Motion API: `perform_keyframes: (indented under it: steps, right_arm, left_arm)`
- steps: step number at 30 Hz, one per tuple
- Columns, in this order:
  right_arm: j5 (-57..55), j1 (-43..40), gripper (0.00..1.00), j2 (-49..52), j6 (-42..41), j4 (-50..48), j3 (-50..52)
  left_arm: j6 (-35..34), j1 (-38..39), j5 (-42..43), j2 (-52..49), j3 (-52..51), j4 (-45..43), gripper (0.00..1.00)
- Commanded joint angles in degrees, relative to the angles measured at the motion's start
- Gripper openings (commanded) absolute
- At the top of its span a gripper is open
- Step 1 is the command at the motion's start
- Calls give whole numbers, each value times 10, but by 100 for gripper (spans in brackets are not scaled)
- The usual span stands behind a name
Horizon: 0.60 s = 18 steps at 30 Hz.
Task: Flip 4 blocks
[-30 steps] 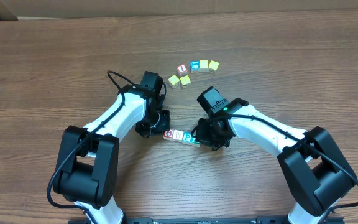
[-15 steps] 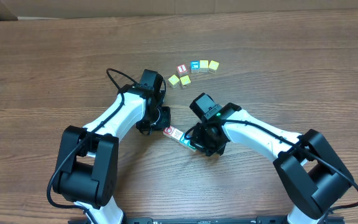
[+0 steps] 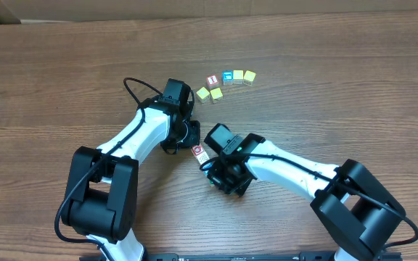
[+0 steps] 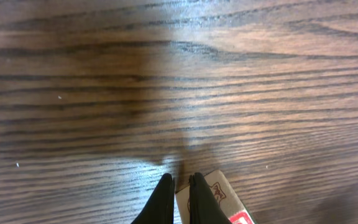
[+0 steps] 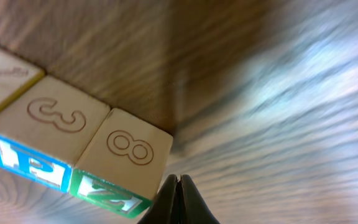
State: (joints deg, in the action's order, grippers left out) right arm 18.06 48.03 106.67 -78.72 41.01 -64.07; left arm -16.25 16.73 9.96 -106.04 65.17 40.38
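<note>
The four blocks [image 3: 201, 153] lie in a short row in the middle of the counter [image 3: 339, 87], pinched in between the two arms. From overhead only the red "O" block [image 3: 198, 149] and the whitish block [image 3: 204, 157] beside it show whole, since the right arm partly covers the other end. The right wrist view shows that end: the blue "P" block [image 5: 42, 143] and the green "Z" block [image 5: 120, 163] sit side by side, touching, with a "3" and an "8" on their side faces. The right fingers [image 5: 169, 205] are pressed together with nothing held, their tip just beside the "Z" block's near corner. Whether they touch it cannot be told. The left fingers [image 4: 163, 200] are also drawn narrow and empty, close against the "O" block's edge at the row's other end. The step in hand looks like swinging the row round by nudging with closed tips rather than gripping. The next move likely opens the right fingers, then closes them again. The yellow cubes [image 3: 209, 93] and the red "1" cube [image 3: 212, 80] sit well apart, out of the way. The crowding comes mainly from the two arms.
</note>
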Motion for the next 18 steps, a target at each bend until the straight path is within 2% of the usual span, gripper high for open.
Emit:
perform_keyframes:
  steps: [1, 12, 18]
  right_arm:
    - [1, 13, 4, 0, -40, -31, -3]
    - [0, 18, 4, 0, -54, -43, -3]
    - [-34, 17, 4, 0, 44, -43, -3]
  left_arm:
    - [11, 6, 32, -12, -1, 5, 4]
    - [42, 21, 12, -12, -1, 5, 4]
    - [40, 4, -55, -12, 43, 52, 4]
